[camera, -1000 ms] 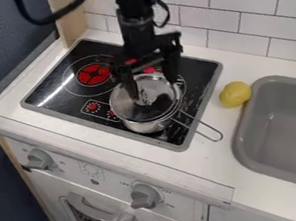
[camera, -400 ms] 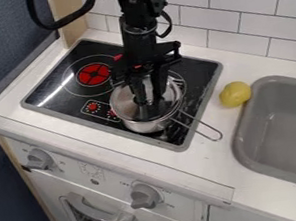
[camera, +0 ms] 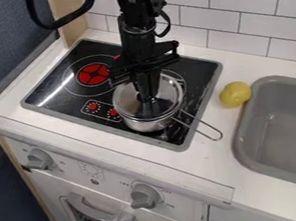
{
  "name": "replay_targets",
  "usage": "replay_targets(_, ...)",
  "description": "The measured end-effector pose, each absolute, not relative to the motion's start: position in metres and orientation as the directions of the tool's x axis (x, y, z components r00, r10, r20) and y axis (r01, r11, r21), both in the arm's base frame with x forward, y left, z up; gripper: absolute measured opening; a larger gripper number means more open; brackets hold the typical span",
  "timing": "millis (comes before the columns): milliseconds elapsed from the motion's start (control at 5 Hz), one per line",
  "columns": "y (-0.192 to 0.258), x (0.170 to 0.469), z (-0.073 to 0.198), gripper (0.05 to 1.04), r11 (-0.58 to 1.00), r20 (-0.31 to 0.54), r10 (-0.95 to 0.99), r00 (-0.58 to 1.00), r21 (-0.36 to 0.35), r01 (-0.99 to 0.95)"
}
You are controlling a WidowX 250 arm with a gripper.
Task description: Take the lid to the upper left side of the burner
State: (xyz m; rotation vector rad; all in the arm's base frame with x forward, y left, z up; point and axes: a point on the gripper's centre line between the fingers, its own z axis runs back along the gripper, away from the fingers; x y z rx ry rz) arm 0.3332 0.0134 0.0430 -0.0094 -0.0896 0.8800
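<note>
Fingers (camera: 152, 85) closer together at shiny, round lid (camera: 129, 101)

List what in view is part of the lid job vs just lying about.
Part of the job:
- lid, on the pot
- gripper, at the lid's top
- pot, under the lid
- stovetop with its red burner

Just there:
- yellow fruit, beside the stovetop
- sink
- oven knobs on the front
</note>
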Motion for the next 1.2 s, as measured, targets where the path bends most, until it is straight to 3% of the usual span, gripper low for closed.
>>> replay_targets(400,0.024,0.336,0.054,0.055,0.584,0.056,0.812,0.581,-0.073,-0.809)
replay_targets(800,0.064,0.359,0.102,0.055,0.452,0.128,0.892,0.434,-0.178,-0.874)
replay_targets(1200,0.106,0.394,0.079,0.055,0.264,0.140,0.959,0.247,-0.126,-0.956)
